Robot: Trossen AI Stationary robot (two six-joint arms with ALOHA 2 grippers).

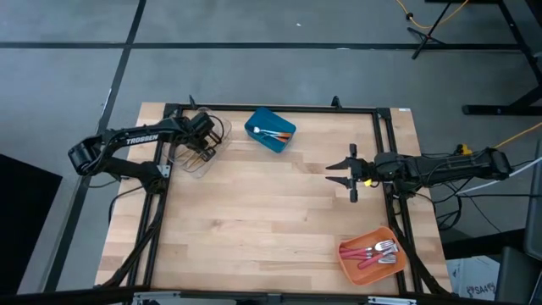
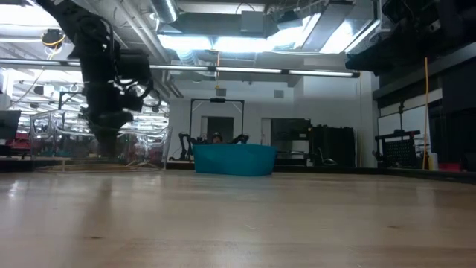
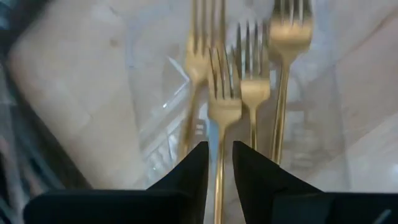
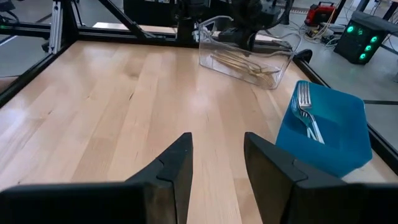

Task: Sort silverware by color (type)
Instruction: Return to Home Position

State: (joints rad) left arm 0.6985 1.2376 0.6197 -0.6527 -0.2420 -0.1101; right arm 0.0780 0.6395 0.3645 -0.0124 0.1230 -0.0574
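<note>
At the far left of the light wooden counter (image 1: 254, 229), the left pincer (image 1: 206, 138) hangs over a clear plastic rectangular bin (image 1: 193, 167). The left wrist view looks straight down past its dark fingers (image 3: 193, 177), which stand narrowly parted and pinch nothing. The slim handle of one fork shows through the gap between them. Four all-gold forks (image 3: 224, 93) lie side by side on the floor of this bin, tines pointing the same way.

Further right along the far edge sits a blue plastic bin (image 1: 281, 146), set at an angle. It holds the orange-handled forks with silver heads (image 1: 273, 133).

Toward the right side, near mid-depth, the right pincer (image 1: 351, 172) hovers above bare wood. Its fingers are partly open and empty, and it points across the counter toward the clear bin and the blue bin.

At the near right corner sits an orange plastic bin (image 1: 349, 264). In it lie the pink-handled forks with silver heads (image 1: 377, 252), heads toward the counter's right edge.
</note>
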